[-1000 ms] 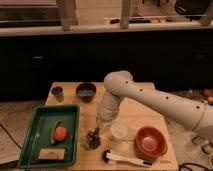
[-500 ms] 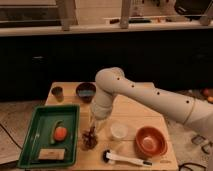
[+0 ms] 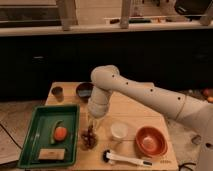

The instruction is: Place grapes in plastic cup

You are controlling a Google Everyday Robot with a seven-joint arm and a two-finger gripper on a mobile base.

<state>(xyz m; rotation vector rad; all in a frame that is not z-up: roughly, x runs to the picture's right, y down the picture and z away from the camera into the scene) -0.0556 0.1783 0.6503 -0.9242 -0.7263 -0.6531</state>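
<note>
The grapes (image 3: pixel 89 138), a small dark reddish-purple bunch, hang from my gripper above the wooden table (image 3: pixel 130 112) just right of the green tray. My gripper (image 3: pixel 92 125) hangs from the white arm (image 3: pixel 145 97) at a slant over the grapes, at their top. The arm's wrist hides part of the table behind it. No light yellow-green plastic cup shows; it is hidden or out of view.
A green tray (image 3: pixel 35 145) at the left holds an orange round fruit (image 3: pixel 60 132) and a tan block (image 3: pixel 51 154). A whitish translucent cup (image 3: pixel 119 131), an orange bowl (image 3: pixel 151 142), a white-handled brush (image 3: pixel 125 159), a small dark cup (image 3: pixel 57 91) and a dark bowl (image 3: pixel 83 90) stand around.
The arm has swung to the left, and the gripper has moved slightly left with it, still over the grapes. The grapes have moved with the gripper; the other things have not moved.
</note>
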